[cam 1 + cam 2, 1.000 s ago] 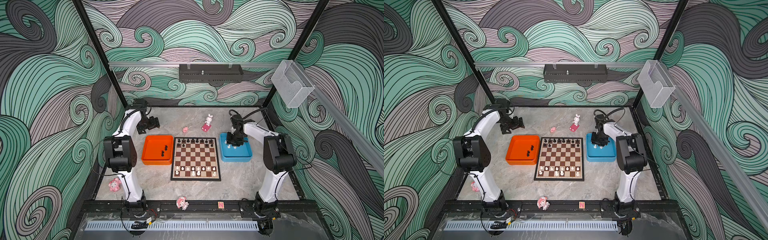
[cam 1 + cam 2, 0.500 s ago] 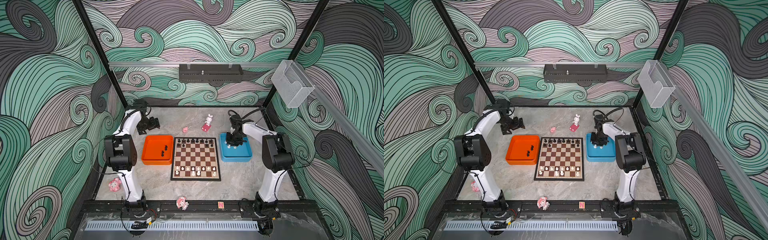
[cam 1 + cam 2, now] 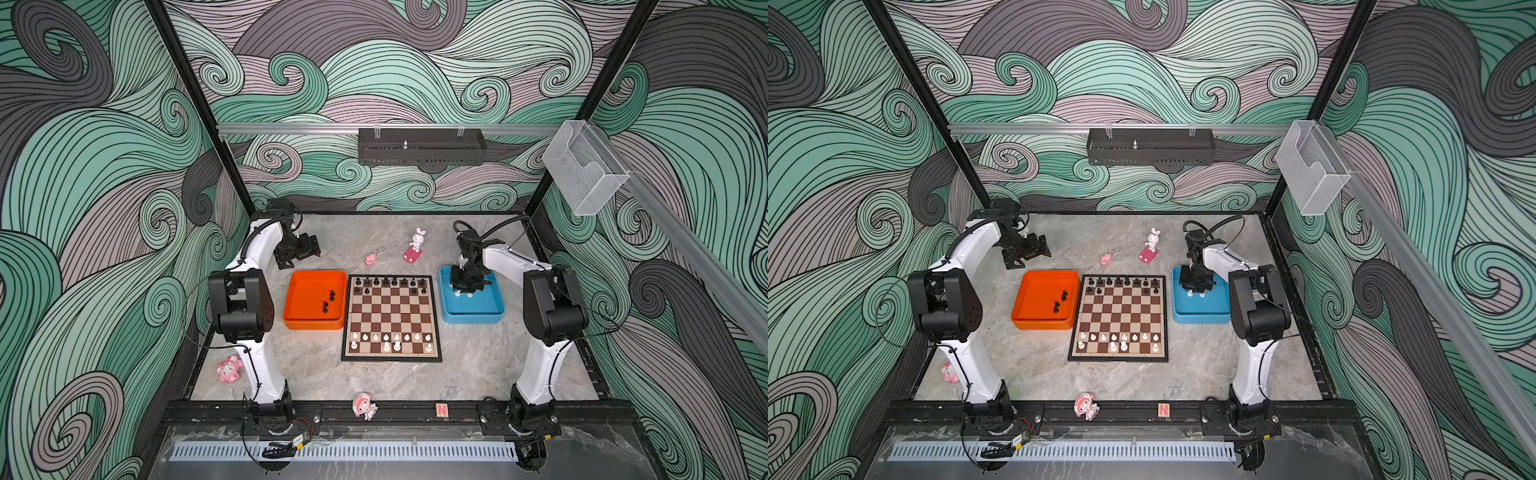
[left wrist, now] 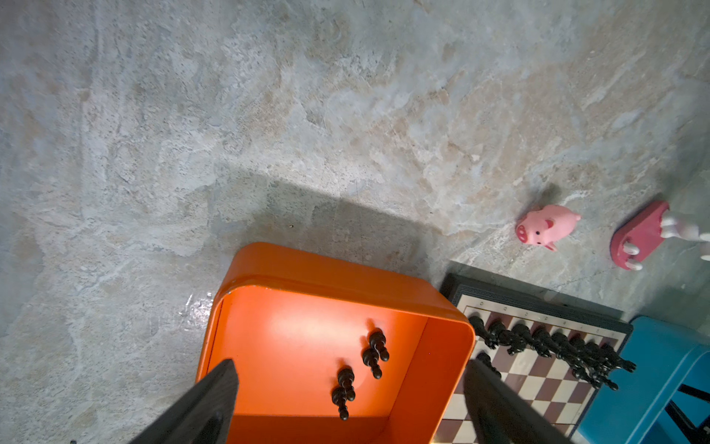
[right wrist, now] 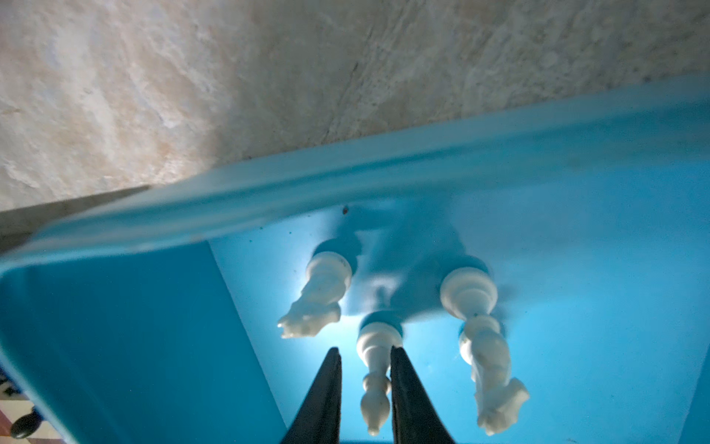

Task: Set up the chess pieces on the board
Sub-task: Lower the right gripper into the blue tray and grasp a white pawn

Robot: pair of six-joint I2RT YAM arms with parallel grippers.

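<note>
The board point(image 3: 390, 316) lies mid-table, with black chess pieces point(image 3: 390, 283) on its far rows and white ones point(image 3: 390, 338) on its near rows. Several black pawns point(image 4: 374, 353) lie in the orange tray point(image 3: 309, 324). My right gripper point(image 5: 365, 349) reaches down into the blue tray point(image 3: 473, 318), its jaws narrowly straddling an upright white bishop point(image 5: 374, 384). One finger touches the bishop and a thin gap shows at the other. Three more white pieces point(image 5: 322, 296) stand beside it. My left gripper point(image 3: 305, 249) hangs open and empty behind the orange tray.
A pink pig point(image 3: 370, 258) and a white rabbit on a pink base point(image 3: 415, 245) stand behind the board. Pink figurines sit at the left point(image 3: 230, 369) and on the front rail point(image 3: 364, 406), near a small N block point(image 3: 441, 410).
The right gripper's jaws have narrowed around the white bishop in the blue tray. The left arm has not moved.
</note>
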